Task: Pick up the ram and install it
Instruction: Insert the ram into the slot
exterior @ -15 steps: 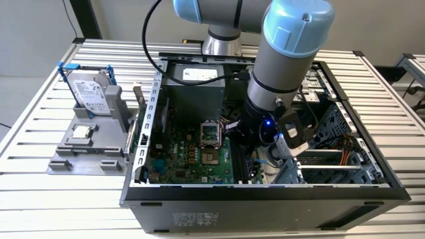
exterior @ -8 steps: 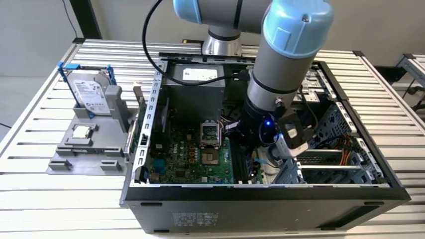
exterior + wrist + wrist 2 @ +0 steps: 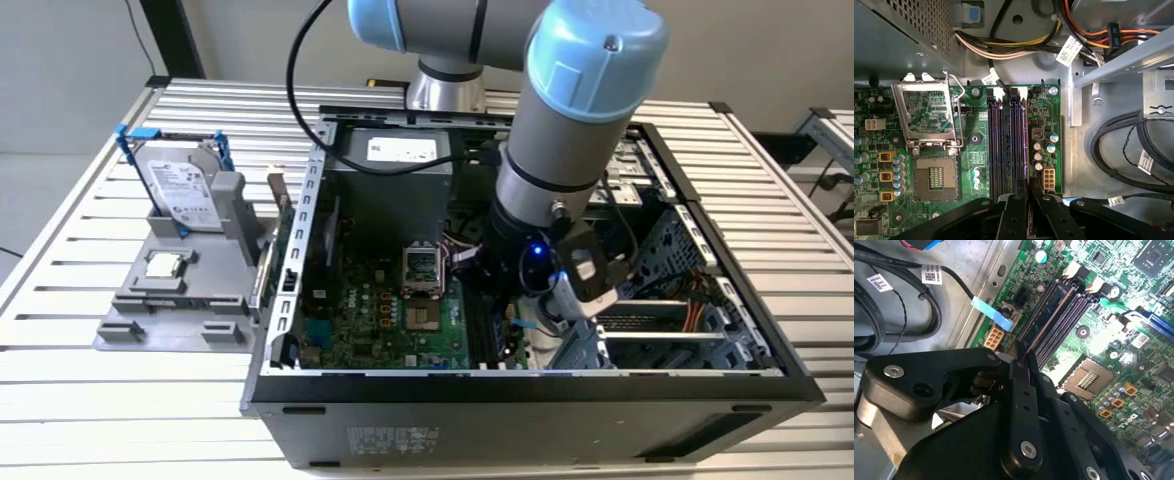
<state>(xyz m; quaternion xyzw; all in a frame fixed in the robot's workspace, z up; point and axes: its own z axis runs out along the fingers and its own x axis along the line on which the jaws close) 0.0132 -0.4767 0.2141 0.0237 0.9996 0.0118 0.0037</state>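
Black fingers of the pincer [image 3: 1029, 200] are closed thin on the ram [image 3: 1023, 351], held edge-on over the memory slots [image 3: 1006, 145] inside the computer case [image 3: 534, 395]; we judge the install step is in hand; seating calls for exact alignment with one slot, then firm downward pressure.

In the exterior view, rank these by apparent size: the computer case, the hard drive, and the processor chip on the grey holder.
Largest to smallest as they look in the exterior view:
1. computer case
2. hard drive
3. processor chip
The gaps are wide, so nearness to the camera does not blur this order.
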